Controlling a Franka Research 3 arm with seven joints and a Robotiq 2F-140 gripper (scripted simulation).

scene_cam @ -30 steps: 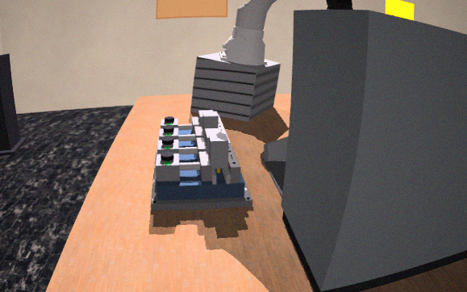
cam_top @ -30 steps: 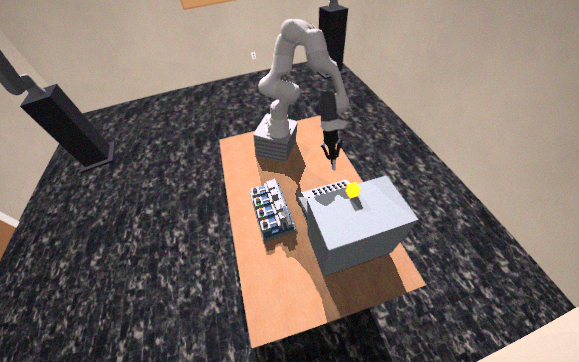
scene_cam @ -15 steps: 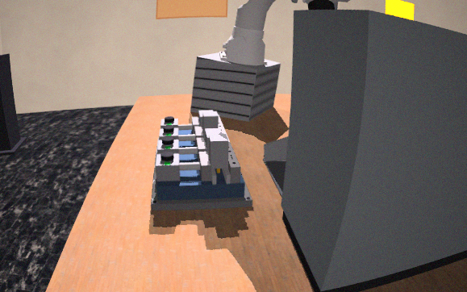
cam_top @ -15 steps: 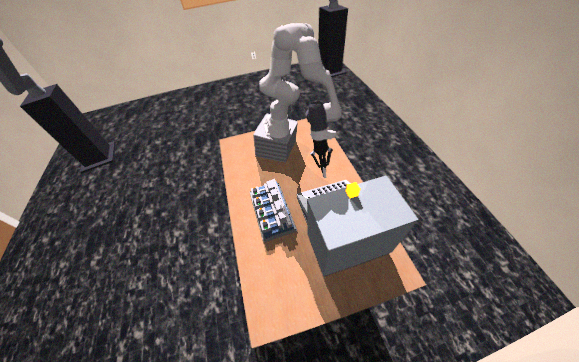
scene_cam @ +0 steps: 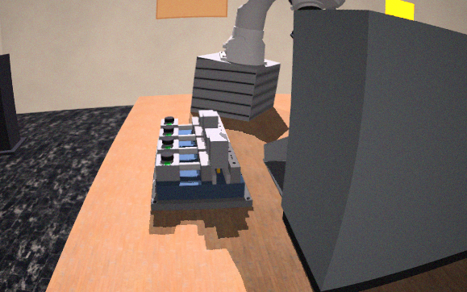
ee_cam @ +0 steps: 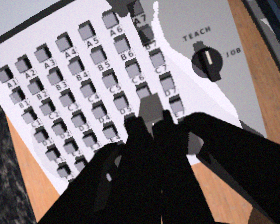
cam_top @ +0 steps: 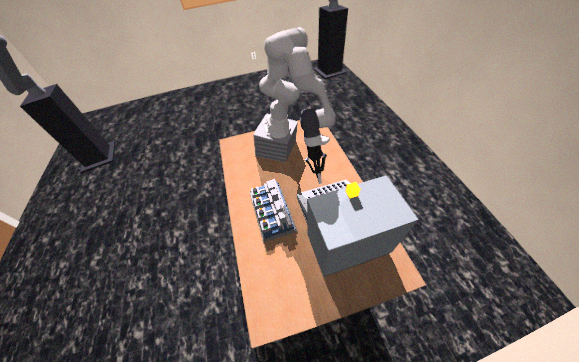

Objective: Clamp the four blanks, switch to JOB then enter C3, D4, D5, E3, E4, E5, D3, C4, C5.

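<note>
Desk (cam_top: 268, 320) (scene_cam: 115, 234) carries everything; the grey cabinet (cam_top: 368, 215) (scene_cam: 410, 121) is its biggest load. Just beside the cabinet sits the vise rack (cam_top: 280, 231) (scene_cam: 200, 191), pale blocks (scene_cam: 218, 151) along its cabinet side; whether every blank is seated, I cannot tell. Blanks look rigid and probably fairly light; if one needs reseating, pinch it squarely by opposite sides. At the cabinet's foot, on the arm's side, slopes the key panel (cam_top: 304, 196) (ee_cam: 91, 15). Over it hangs the claw (cam_top: 319, 175) (ee_cam: 154, 109), narrow, closed on nothing, a grey tip jutting ahead. On the cabinet's top the yellow lamp (cam_top: 352, 190) (scene_cam: 400, 10) glows, so JOB has probably not begun. The dark selector (ee_cam: 207, 62) should turn stiffly; grip it across its raised bar. Valve knobs (scene_cam: 168, 156) want a straight push. Small keys (ee_cam: 110, 79) likely need a short, centred press, since neighbours crowd close.
</note>
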